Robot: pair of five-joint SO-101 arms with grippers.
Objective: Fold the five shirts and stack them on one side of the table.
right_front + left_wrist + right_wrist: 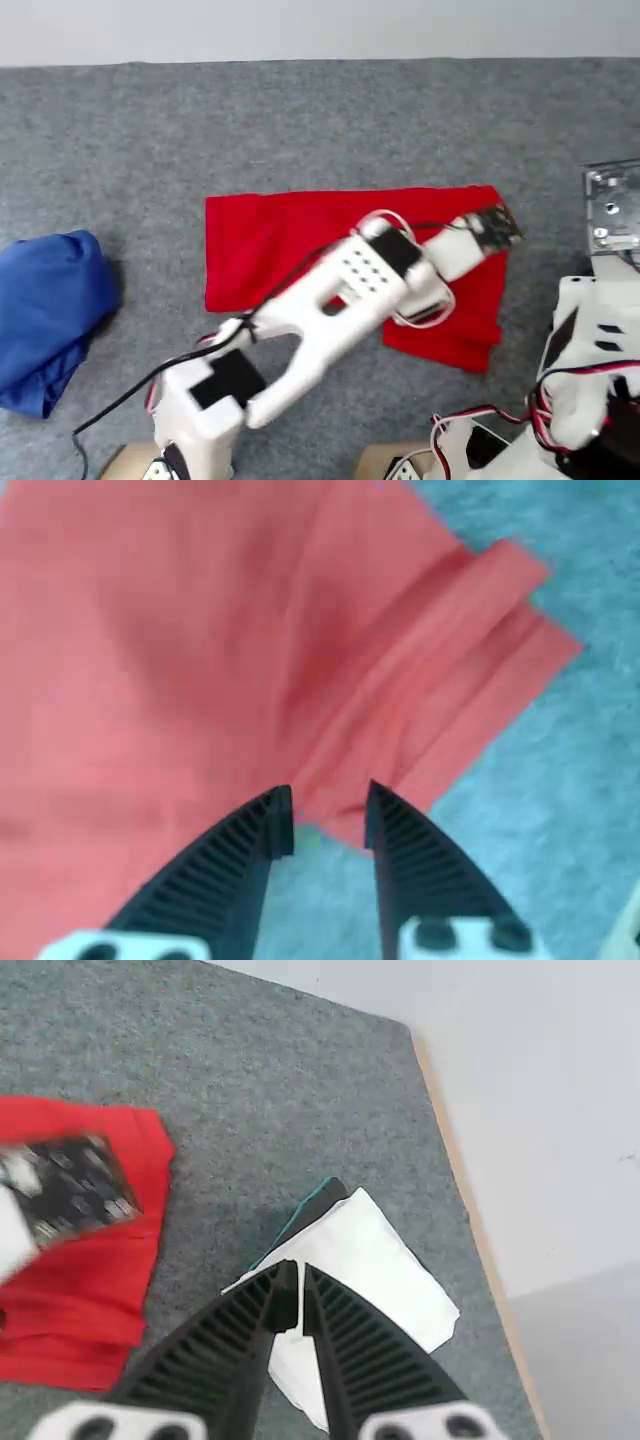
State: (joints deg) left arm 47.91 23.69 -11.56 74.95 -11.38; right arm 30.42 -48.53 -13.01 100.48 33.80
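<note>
Mid-fold, it seems: the half-folded red cloth shirt (270,240) lies in the middle of the grey carpeted table (300,120), the left gripper (330,815) with fingers apart over its layered edge, which it should pinch next, the right gripper (300,1295) with fingers together, empty.

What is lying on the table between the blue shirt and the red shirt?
The stretch is bare: in the high view, grey mat lies between the blue shirt and the red shirt.

Red shirt (270,245): folded flat into a rough rectangle, layered pleats along one end, middle of the table (300,120). Blue shirt (50,310): crumpled heap at the left edge. White shirt (375,1275): folded, lying on a dark green shirt (318,1198), near the right edge.
</note>
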